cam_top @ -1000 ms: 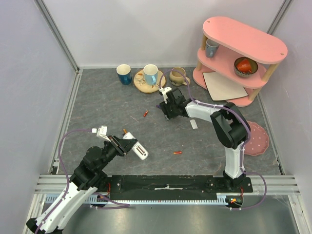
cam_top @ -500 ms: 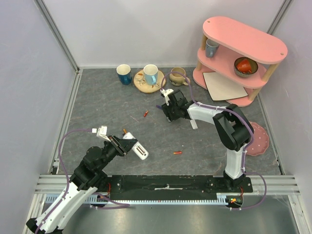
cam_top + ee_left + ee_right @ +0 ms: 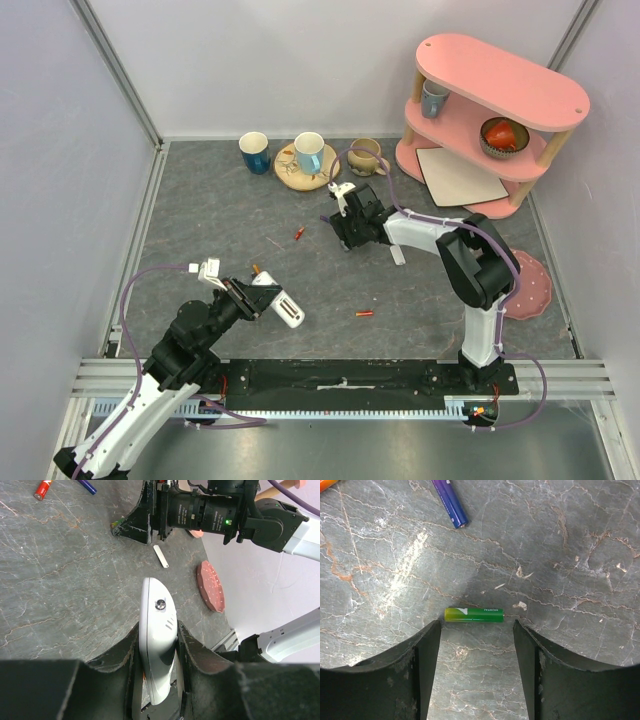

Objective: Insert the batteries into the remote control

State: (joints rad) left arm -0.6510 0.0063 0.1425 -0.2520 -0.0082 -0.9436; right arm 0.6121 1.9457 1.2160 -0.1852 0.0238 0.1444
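Table: a grey, marble-veined slab (image 3: 200, 220) carried everything else.
Shelf: a pink three-tier rounded wooden stand (image 3: 500, 100) stood in the far right corner.
Right gripper: the black two-finger gripper (image 3: 476, 630) was lowered to the table mid-way back, its jaws spread wide and holding nothing.
Left gripper: the black two-finger gripper (image 3: 157, 630) sat near the front left, its jaws clamped on the sides of the handset.
Remote control: the slim white plastic handset (image 3: 157, 645) was pinched between the left fingers, its rounded end sticking out beyond them above the table, tilted.
Green battery: a small green cylinder with a yellow end (image 3: 474, 614) lay flat on the table, crosswise in the gap between the right fingertips; contact with either finger could not be told.
Purple-blue battery: a thin cylinder (image 3: 450, 502) lay on the table ahead of the right gripper, apart from the green one.
Red-orange battery: another small cylinder (image 3: 365, 314) lay alone on the table, between the two arms.
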